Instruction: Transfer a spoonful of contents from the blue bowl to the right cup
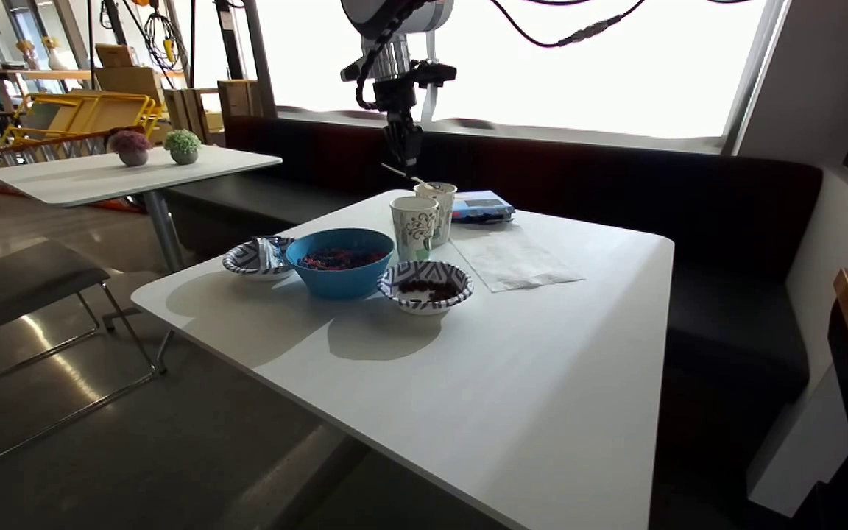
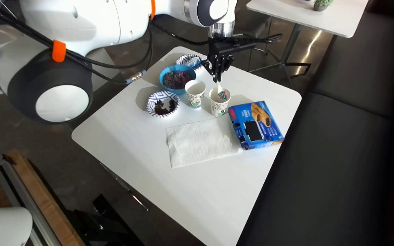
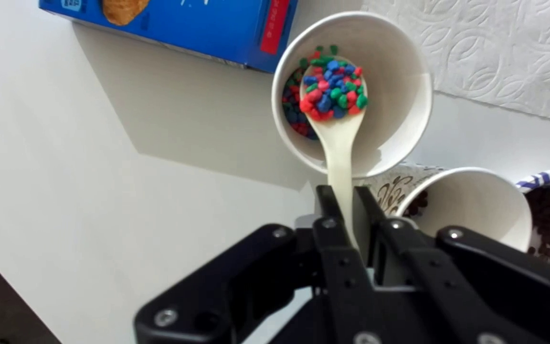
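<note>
My gripper (image 3: 343, 192) is shut on the handle of a pale spoon (image 3: 339, 148). The spoon's bowl is heaped with small red, blue and green bits and lies over the mouth of a white patterned cup (image 3: 399, 114). Similar bits show at the bottom of that cup. In an exterior view this is the right-hand cup (image 2: 218, 111), close to the blue box, with my gripper (image 2: 217, 78) above its rim. The wide blue bowl (image 1: 343, 284) holds more coloured bits; it also shows in an exterior view (image 2: 173, 91) and is out of the wrist view.
A second cup (image 2: 195, 97) with dark bits inside stands close beside the first. A patterned bowl (image 2: 152, 105) holds dark pieces. Another patterned bowl (image 1: 244, 269) holds a packet. A blue box (image 2: 268, 131) and a paper towel (image 2: 200, 143) lie near the cups.
</note>
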`<control>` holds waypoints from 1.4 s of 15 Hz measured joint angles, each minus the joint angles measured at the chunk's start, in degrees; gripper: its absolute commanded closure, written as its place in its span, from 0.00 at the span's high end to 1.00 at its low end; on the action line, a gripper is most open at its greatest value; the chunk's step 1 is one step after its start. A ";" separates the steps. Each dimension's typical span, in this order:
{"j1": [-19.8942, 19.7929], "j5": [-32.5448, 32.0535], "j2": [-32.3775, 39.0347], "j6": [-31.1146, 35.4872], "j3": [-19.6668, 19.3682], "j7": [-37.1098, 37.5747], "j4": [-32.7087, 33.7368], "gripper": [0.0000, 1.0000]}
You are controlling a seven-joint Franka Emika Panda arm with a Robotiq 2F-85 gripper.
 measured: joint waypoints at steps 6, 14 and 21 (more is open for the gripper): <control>-0.16 -0.01 0.00 0.00 0.22 -0.50 0.01 0.03; -2.28 0.76 0.62 0.55 3.19 -5.12 -0.08 0.03; -4.79 1.46 2.06 1.87 5.39 -8.49 -0.08 0.03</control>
